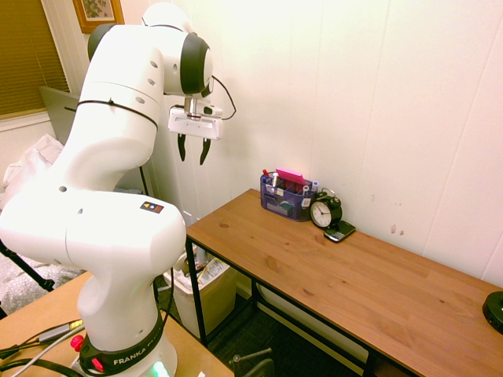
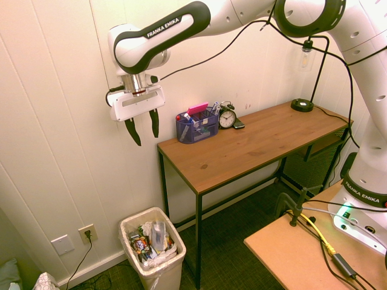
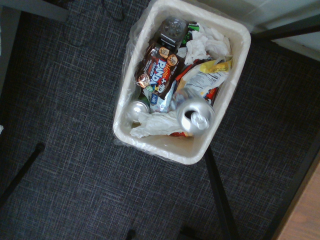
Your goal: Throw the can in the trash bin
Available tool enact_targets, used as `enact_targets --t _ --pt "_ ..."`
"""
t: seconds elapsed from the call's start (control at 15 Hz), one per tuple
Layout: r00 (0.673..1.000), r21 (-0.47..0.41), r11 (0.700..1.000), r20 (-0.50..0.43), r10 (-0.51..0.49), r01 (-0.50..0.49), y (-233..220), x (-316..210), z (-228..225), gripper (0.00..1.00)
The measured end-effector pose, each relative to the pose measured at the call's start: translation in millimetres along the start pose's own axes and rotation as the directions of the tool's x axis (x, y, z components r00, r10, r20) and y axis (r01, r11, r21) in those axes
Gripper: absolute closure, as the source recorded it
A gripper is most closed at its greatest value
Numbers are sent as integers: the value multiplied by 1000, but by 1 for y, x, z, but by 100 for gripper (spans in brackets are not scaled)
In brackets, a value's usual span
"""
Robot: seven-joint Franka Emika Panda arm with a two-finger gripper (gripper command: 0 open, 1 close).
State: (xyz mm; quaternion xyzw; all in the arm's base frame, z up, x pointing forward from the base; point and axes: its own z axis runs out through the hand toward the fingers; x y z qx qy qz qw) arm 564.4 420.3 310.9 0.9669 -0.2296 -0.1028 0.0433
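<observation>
Wrist view, looking straight down: trash bin (image 3: 227, 97), cream rectangular plastic, white liner bag folded over its rim, standing on dark woven carpet beside a black table leg.

Contents of bin:
- the can (image 3: 196, 116), silver, seen end-on with its pull-tab top facing up, falling towards the litter near one short wall;
- a second silver can top (image 3: 133, 109) near the opposite long wall;
- a brown snack wrapper (image 3: 159, 64) with white lettering;
- a white and yellow printed packet (image 3: 209, 76);
- crumpled white paper (image 3: 207, 42) and a white tissue (image 3: 152, 122);
- a dark round lid or can top (image 3: 172, 29) at the far short wall.

Second exterior view: trash bin (image 2: 170, 268) on the floor left of the wooden table (image 2: 254, 145), below the gripper (image 2: 144, 126); the can (image 2: 158, 232) is falling upright above the wrappers.

Gripper (image 1: 193, 149): fingers spread apart, nothing between them, hanging high beside the wall and off the table's end.

On the table, against the wall: blue-purple desk organiser (image 1: 286, 200) holding pens and a pink item; black clock (image 1: 324, 211) just beside it; small dark flat object (image 1: 339, 232) in front of the clock.
</observation>
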Motion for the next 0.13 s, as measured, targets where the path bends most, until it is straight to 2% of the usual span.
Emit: enact_targets --t 0.13 --pt "1000 12 999 -8 30 -30 13 16 -8 0"
